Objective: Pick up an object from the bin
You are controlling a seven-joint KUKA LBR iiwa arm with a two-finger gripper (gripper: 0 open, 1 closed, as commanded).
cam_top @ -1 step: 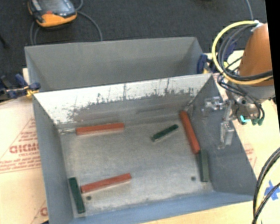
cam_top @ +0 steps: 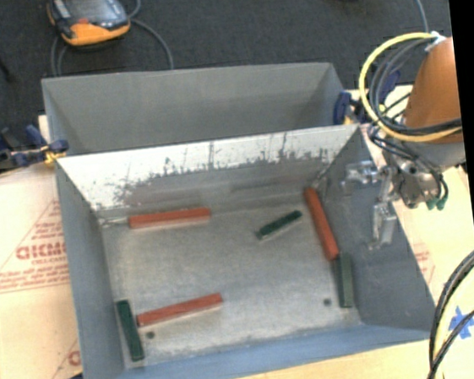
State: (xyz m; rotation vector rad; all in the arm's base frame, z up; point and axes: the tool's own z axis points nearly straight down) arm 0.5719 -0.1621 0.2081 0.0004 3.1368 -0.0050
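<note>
**Six sticks in the bin, none in the jaws**

Six slim sticks lie scattered on the floor of the grey bin (cam_top: 216, 157). The gripper (cam_top: 383, 229) hangs above the bin's sloping wall at the view's right, outside the floor area. Whether its jaws are open or closed cannot be told, and nothing shows between them.

Nearest to it is a red stick (cam_top: 321, 221) lying along the foot of that wall, just beside the gripper on the floor side. A dark green stick (cam_top: 343, 281) lies below it in the view, also close against the wall. A second green stick (cam_top: 278, 225) rests tilted near the middle of the floor, apart from the others. The remaining three lie well away on the far side.

The sticks look stiff, light and probably smooth, so a hold across the narrow width near the middle should keep one level. The two by the wall likely leave little room for the outer jaw, so the free-lying green one seems easier.
</note>
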